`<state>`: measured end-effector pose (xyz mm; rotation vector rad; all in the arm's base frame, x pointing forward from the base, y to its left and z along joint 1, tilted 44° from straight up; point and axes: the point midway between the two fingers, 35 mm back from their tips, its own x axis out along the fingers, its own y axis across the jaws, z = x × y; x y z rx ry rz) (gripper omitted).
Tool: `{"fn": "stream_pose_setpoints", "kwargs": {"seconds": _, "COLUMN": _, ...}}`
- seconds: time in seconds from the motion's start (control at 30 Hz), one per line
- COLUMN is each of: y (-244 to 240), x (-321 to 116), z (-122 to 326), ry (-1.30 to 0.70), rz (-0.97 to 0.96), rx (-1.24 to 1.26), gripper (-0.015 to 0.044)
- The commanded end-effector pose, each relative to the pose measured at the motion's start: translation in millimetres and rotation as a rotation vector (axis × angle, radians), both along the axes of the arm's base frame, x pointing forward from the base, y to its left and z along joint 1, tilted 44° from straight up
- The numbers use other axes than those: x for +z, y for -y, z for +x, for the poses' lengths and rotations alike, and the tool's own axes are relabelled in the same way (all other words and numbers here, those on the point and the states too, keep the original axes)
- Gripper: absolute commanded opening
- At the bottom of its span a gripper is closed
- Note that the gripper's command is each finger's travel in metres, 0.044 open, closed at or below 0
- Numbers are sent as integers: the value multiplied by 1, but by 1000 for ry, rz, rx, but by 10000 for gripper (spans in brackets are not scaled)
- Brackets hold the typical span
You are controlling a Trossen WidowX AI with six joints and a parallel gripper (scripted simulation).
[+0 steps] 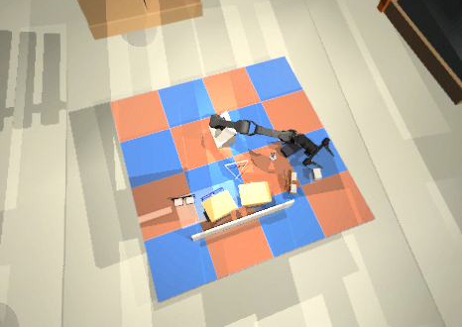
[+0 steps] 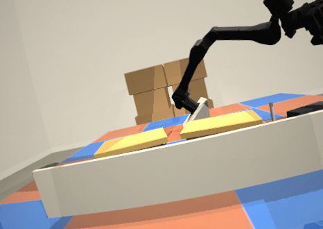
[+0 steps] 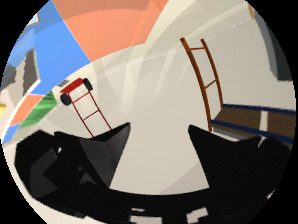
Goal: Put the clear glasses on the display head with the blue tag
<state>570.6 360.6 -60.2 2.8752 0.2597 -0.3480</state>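
Note:
My gripper [image 1: 326, 160] [image 3: 160, 127] is open and empty, at the right part of the checkered mat in the top view; the wrist view shows nothing between its spread fingers. A pale thin outline [image 1: 237, 163] lies near the mat's middle, left of the gripper; I cannot tell whether it is the clear glasses. Dark-rimmed pale shapes [image 1: 183, 201] lie at the left, and a brown-edged pair [image 1: 293, 182] lies below the gripper. Two yellow blocks [image 1: 219, 205] [image 1: 255, 193] stand behind the long wall. I cannot make out either display head or the blue tag.
A long pale wall [image 1: 243, 221] [image 2: 173, 180] runs along the yellow blocks. A white cube [image 1: 317, 174] sits close to the gripper, and a small grey object [image 1: 273, 156] stands near the arm. A white wedge [image 1: 225, 138] is by the arm's base. The wrist view shows a red cart [image 3: 73, 86].

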Motion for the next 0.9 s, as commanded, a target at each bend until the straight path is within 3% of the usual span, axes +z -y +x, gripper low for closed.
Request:
{"fn": "stream_pose_setpoints", "kwargs": {"seconds": 0.0, "y": 0, "x": 0, "z": 0, "ry": 0, "rz": 0, "rx": 0, "gripper": 426}}
{"fn": "stream_pose_setpoints", "kwargs": {"seconds": 0.23, "y": 0, "x": 0, "z": 0, "ry": 0, "rz": 0, "rx": 0, "gripper": 440}}
{"fn": "stream_pose_setpoints", "kwargs": {"seconds": 0.27, "y": 2, "x": 0, "z": 0, "ry": -2, "rz": -20, "rx": 1, "gripper": 414}}
{"fn": "stream_pose_setpoints", "kwargs": {"seconds": 0.53, "y": 78, "x": 9, "z": 1, "ry": -163, "rz": -867, "rx": 158, "gripper": 204}}
{"fn": "stream_pose_setpoints", "kwargs": {"seconds": 0.63, "y": 110, "x": 14, "z": -7, "ry": -247, "rz": -1173, "rx": 273, "gripper": 200}}
{"fn": "stream_pose_setpoints", "kwargs": {"seconds": 0.87, "y": 143, "x": 20, "z": -19, "ry": -339, "rz": -1466, "rx": 426, "gripper": 200}}
